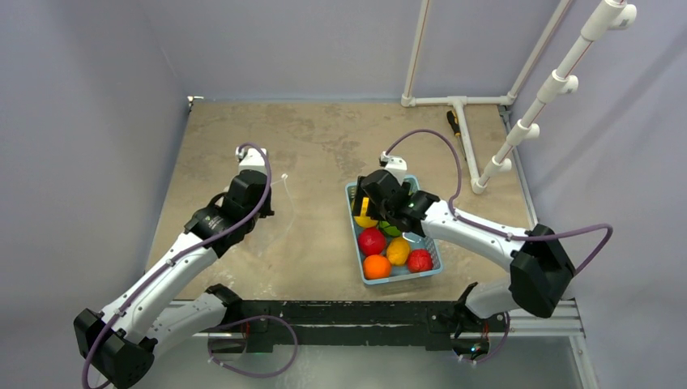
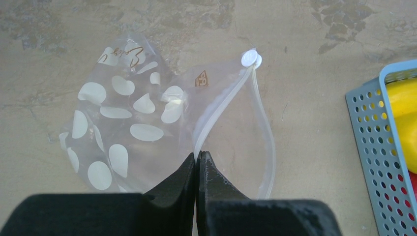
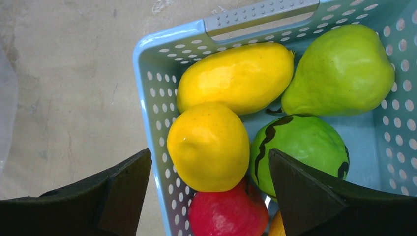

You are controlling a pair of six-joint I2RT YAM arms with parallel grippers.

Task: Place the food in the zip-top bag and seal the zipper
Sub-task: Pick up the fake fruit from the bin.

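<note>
Left gripper (image 2: 197,156) clenches the whitish zipper (image 2: 216,113) of the dotted clear plastic bag (image 2: 123,123), propping its mouth open; right gripper (image 3: 209,156), released, hovers over a glossy yellow fruit (image 3: 206,137).

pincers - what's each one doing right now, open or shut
Left pincer: shut on the zipper of the zip-top bag.
Right pincer: open, holding nothing, over a yellow fruit in the basket.
</note>
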